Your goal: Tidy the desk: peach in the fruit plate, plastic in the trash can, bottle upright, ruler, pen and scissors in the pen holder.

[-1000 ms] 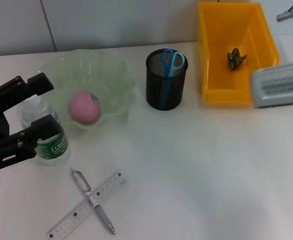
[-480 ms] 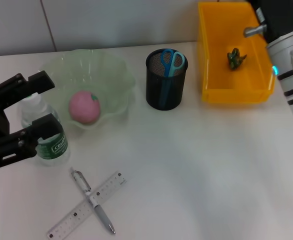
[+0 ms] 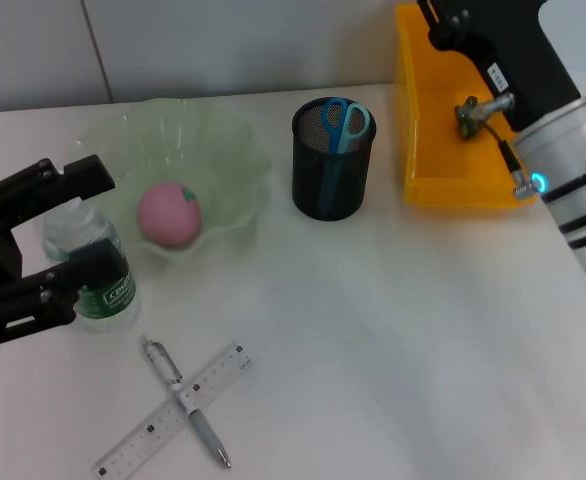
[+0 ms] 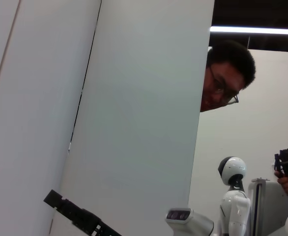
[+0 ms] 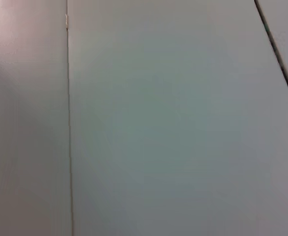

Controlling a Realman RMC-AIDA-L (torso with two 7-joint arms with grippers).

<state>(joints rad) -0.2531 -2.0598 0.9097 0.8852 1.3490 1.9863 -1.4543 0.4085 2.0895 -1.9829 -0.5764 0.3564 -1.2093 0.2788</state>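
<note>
Bottle [image 3: 91,268] upright at bench's [image 3: 393,340] left edge, below spread fingers of left claw [image 3: 81,225]; contact unclear. Peach [image 3: 169,213] in green fruit plate [image 3: 235,150] beside it. Scissors [image 3: 339,122] in black pen holder [image 3: 332,160]. Pen [image 3: 185,401] lies crossed over ruler [image 3: 173,410] near front. Right claw over yellow trash can [image 3: 451,185], fingers out of sight, part open.

A pink peach [image 3: 168,213] sits in a pale green bowl [image 3: 235,150]. The mesh cup [image 3: 331,180] is black, the scissors [image 3: 344,122] blue, the bin [image 3: 420,120] yellow, the bottle's label [image 3: 110,292] green.
</note>
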